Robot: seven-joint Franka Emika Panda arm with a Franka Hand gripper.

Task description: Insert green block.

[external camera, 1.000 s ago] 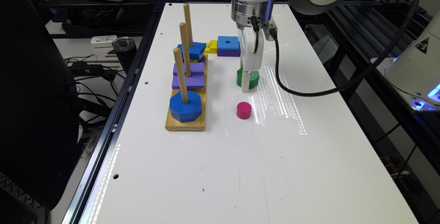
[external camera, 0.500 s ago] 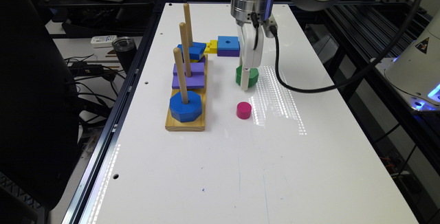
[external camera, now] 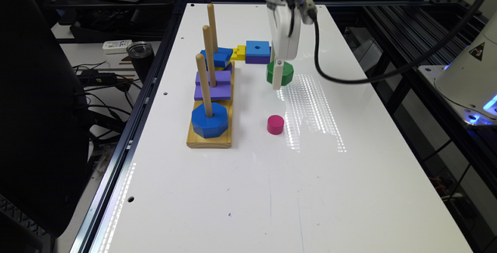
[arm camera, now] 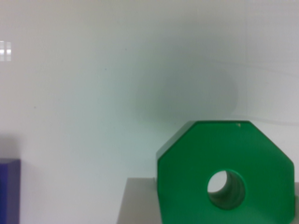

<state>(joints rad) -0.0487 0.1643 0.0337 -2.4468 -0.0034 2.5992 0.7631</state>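
A long white table (external camera: 240, 191) fills the middle of the room, with dark shelves and cables around it. On the exterior view's left side of the table sits a wooden base (external camera: 209, 138) with three tall pegs. A blue octagon block (external camera: 209, 120) is on the nearest peg (external camera: 204, 84). A purple block (external camera: 212, 85) is on the middle peg (external camera: 209, 55), and a blue block (external camera: 217, 57) is on the far peg (external camera: 212, 28). Just behind the base are a yellow piece (external camera: 238, 52) and a blue square block (external camera: 258, 48) that sits on a purple one.

The gripper (external camera: 277, 74) hangs down from above with the green block (external camera: 280, 73) at its tip. The block looks lifted a bit off the table, though that is hard to tell for sure. In the wrist view the green block (arm camera: 226, 172) is close up, showing its round hole, with a gray finger (arm camera: 138, 200) pressed against its side. So the pincer seems closed snugly on the block.

A small pink cylinder (external camera: 275, 124) stands alone on the table, nearer the camera than the green block.
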